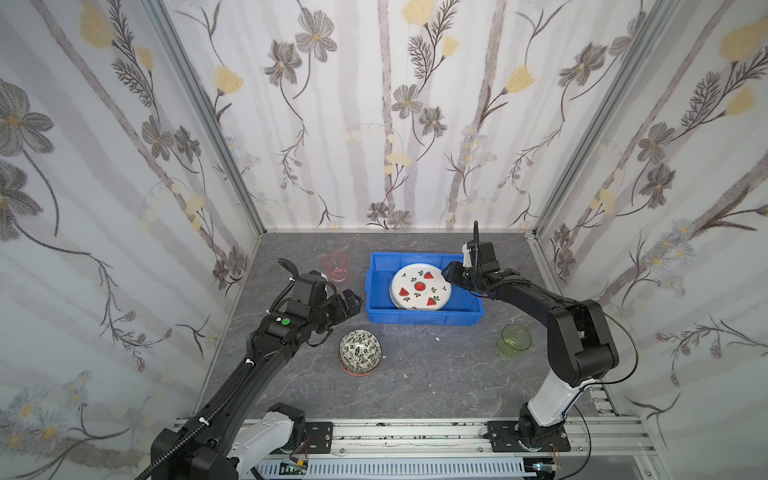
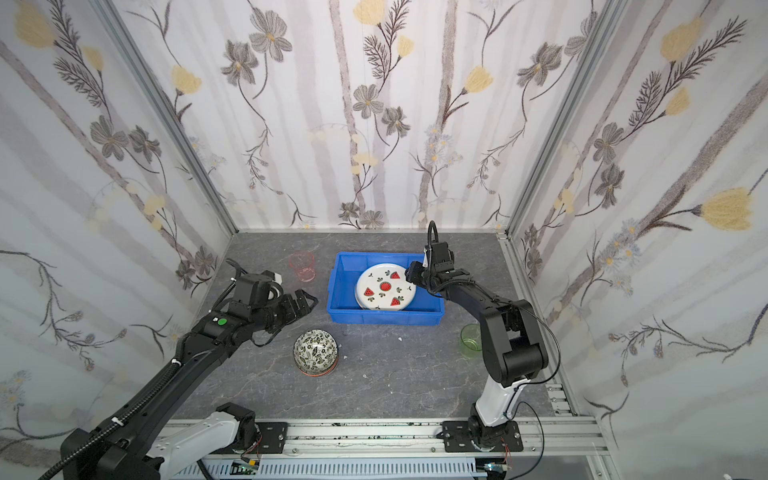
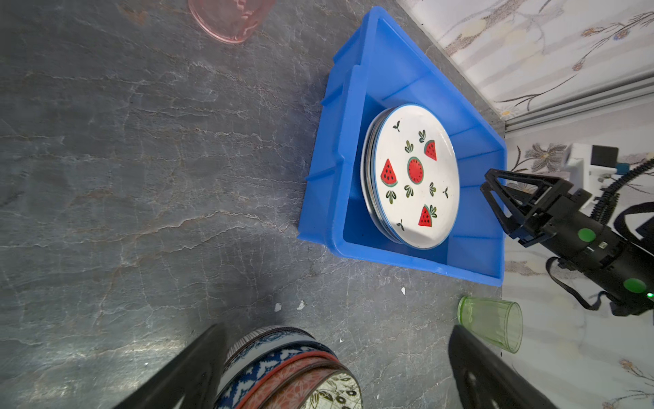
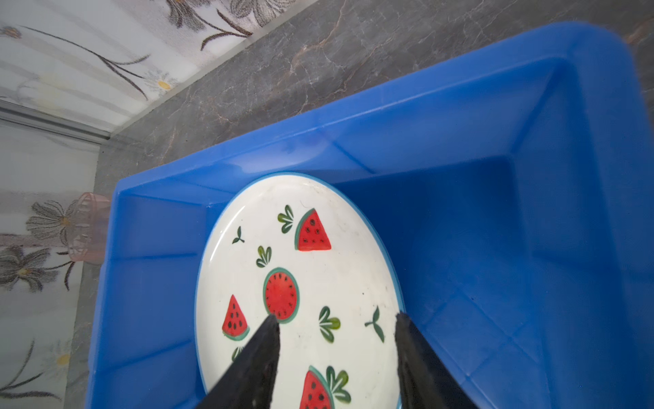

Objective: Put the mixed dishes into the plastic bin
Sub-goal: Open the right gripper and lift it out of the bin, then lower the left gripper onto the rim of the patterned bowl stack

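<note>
The blue plastic bin (image 1: pixel 424 319) (image 2: pixel 386 316) sits at the back middle of the table. It holds a stack of plates, with the white watermelon plate (image 1: pixel 420 287) (image 4: pixel 318 269) on top. My right gripper (image 1: pixel 448 272) (image 4: pixel 336 316) hovers over that plate's right edge, open and holding nothing. A stack of patterned bowls (image 1: pixel 360 352) (image 3: pixel 283 371) stands in front of the bin, to its left. My left gripper (image 1: pixel 353 305) (image 3: pixel 336 331) is wide open and empty, left of the bin and just behind the bowls. A pink cup (image 1: pixel 336 266) stands left of the bin, and a green cup (image 1: pixel 515 340) at its front right.
Flowered walls close in the grey marbled table on three sides. A metal rail with both arm bases (image 1: pixel 528 436) runs along the front edge. The right arm's elbow (image 1: pixel 582 332) stands just right of the green cup. Small white chips (image 3: pixel 288 306) lie near the bowls.
</note>
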Robot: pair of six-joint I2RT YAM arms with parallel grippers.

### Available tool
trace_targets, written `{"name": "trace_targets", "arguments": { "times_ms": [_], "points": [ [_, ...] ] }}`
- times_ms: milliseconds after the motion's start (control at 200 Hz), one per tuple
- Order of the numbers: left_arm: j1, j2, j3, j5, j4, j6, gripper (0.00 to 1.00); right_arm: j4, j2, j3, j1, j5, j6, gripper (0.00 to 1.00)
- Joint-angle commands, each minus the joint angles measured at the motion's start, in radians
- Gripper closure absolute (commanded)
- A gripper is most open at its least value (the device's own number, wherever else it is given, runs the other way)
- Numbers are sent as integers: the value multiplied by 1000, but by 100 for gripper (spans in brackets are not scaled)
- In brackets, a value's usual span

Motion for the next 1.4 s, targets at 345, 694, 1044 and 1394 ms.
{"name": "trace_targets", "arguments": {
  "times_ms": [345, 694, 1044, 1394],
  "points": [
    [0, -98, -8, -155, -287, 36, 0, -105, -250, -57, 37, 53, -89, 16],
    [-100, -196, -14, -214, -429, -42, 0, -131, -436, -163, 82, 103, -128, 0],
    [-288, -189, -15, -254, -458, -135, 8, -178, -595, -250, 84, 201, -222, 0],
    [-390, -147, -4, -304, -489, -187, 19, -153, -661, -391, 36, 95, -275, 0]
  ]
}}
